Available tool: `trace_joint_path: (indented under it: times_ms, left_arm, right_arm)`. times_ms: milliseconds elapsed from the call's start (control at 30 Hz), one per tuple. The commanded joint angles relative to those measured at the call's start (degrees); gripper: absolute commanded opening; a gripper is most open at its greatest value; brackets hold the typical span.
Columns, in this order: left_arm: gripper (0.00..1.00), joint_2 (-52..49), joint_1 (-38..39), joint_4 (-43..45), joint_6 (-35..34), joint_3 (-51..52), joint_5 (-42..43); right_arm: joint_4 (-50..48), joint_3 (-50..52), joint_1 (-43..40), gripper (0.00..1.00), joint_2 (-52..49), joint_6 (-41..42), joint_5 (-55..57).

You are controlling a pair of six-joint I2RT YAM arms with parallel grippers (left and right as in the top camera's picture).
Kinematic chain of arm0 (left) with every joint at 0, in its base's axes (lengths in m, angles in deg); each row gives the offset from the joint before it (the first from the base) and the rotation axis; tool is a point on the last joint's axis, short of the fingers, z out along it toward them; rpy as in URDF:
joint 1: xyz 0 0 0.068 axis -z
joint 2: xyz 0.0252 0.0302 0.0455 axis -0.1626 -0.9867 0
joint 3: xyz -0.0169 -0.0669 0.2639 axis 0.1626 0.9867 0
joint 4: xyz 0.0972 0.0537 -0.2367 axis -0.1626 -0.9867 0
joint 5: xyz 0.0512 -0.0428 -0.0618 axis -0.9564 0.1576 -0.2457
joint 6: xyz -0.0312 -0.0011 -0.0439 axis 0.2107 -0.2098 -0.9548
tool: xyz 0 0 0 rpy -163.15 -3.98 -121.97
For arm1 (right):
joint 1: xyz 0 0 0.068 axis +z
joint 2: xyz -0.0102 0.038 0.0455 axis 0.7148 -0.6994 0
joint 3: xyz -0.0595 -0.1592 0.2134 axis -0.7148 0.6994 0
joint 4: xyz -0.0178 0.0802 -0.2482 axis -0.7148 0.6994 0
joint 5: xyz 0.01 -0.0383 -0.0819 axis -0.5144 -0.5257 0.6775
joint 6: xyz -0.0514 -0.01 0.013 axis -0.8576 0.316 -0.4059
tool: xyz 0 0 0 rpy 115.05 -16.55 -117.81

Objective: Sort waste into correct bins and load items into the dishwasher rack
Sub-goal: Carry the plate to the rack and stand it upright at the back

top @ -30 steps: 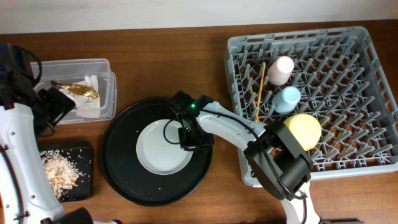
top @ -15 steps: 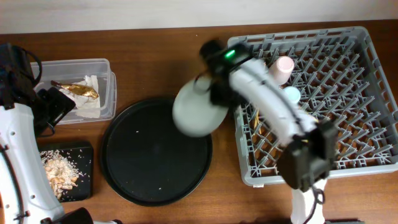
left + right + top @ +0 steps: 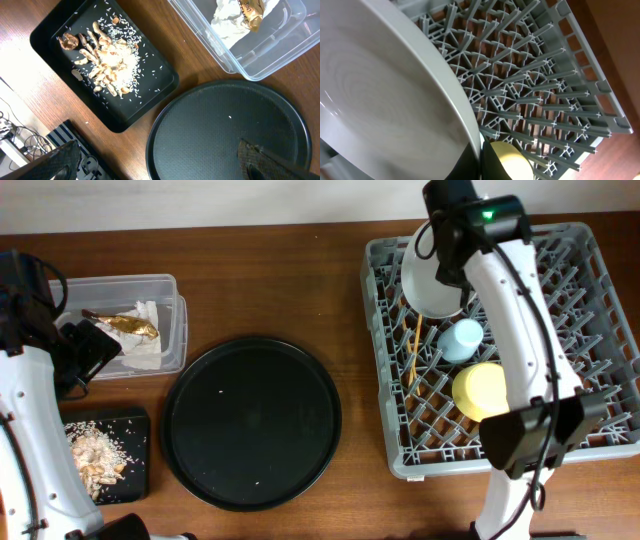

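Note:
My right gripper (image 3: 448, 262) is shut on the rim of the round grey-white plate (image 3: 430, 285) and holds it tilted over the back left of the dishwasher rack (image 3: 600, 440). In the right wrist view the plate (image 3: 385, 100) fills the left side, with my gripper (image 3: 481, 162) pinching its edge above the yellow bowl (image 3: 507, 160). The light-blue cup (image 3: 462, 340), the yellow bowl (image 3: 483, 390) and the chopsticks (image 3: 415, 345) sit in the rack. The pink cup is hidden. My left gripper (image 3: 92, 348) is open and empty; its wrist view (image 3: 160, 167) shows it above the table.
The clear tub (image 3: 168, 285) holds the napkin (image 3: 145, 348) and gold wrapper (image 3: 125, 323). The shallow black tray (image 3: 135, 422) holds the food scraps (image 3: 95, 455). The large round black tray (image 3: 252, 422) lies bare in the middle, with a few crumbs.
My right gripper lifted the plate off the round black tray and carried it right and back, over the rack. The left arm has not moved.

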Motion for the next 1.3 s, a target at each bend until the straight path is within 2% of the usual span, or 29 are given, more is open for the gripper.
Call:
trace_joint_path:
  times_ms: [0,300,400,500,533,567,600,733,767,800,900,1000,1167,1267]
  left_arm:
    - [0.99,0.07,-0.24,-0.04,0.5,-0.37,-0.81]
    - [0.99,0.07,-0.24,-0.04,0.5,-0.37,-0.81]
    - [0.99,0.07,-0.24,-0.04,0.5,-0.35,-0.81]
    - [0.99,0.07,-0.26,-0.04,0.5,-0.37,-0.81]
    - [0.99,0.07,-0.26,-0.04,0.5,-0.35,-0.81]
    - [0.99,0.07,-0.24,-0.04,0.5,-0.37,-0.81]
    - [0.99,0.07,-0.24,-0.04,0.5,-0.37,-0.81]
    - [0.99,0.07,-0.26,-0.04,0.5,-0.35,-0.81]
    - [0.99,0.07,-0.24,-0.04,0.5,-0.35,-0.81]
    - [0.99,0.09,-0.26,-0.04,0.5,-0.37,-0.81]
    - [0.99,0.07,-0.24,-0.04,0.5,-0.37,-0.81]
    - [0.99,0.07,-0.24,-0.04,0.5,-0.35,-0.81]
    - [0.99,0.07,-0.24,-0.04,0.5,-0.35,-0.81]
    - [0.99,0.07,-0.24,-0.04,0.5,-0.35,-0.81]
  right_arm:
    - [-3.32,3.89,1.99,0.04,-1.18,0.2,3.19]
    - [-10.05,11.04,7.91,0.04,-1.18,0.2,4.94]
    - [-8.81,9.64,10.56,0.09,-0.83,0.17,4.7]
    - [-6.54,5.4,13.25,0.19,-0.11,0.17,4.44]
    - [-5.29,3.56,13.97,0.5,0.17,0.2,3.98]
    - [-3.45,0.79,14.86,0.88,0.5,0.17,3.02]
    - [-0.48,-3.67,15.8,0.98,0.92,0.17,1.79]
    - [10.84,-19.5,16.72,0.98,2.99,0.2,-1.62]
    - [11.5,-22.69,16.68,0.98,3.93,-3.43,-4.44]
    - [11.47,-24.68,16.68,0.98,6.54,-7.04,-10.01]
    - [11.47,-23.89,16.7,0.98,13.73,-10.75,-19.89]
    - [11.47,-18.01,16.7,0.99,22.53,-11.87,-23.34]
    - [11.47,6.84,16.7,0.98,43.06,-11.39,-24.85]
    - [11.45,18.45,16.68,0.98,51.95,-11.41,-28.09]
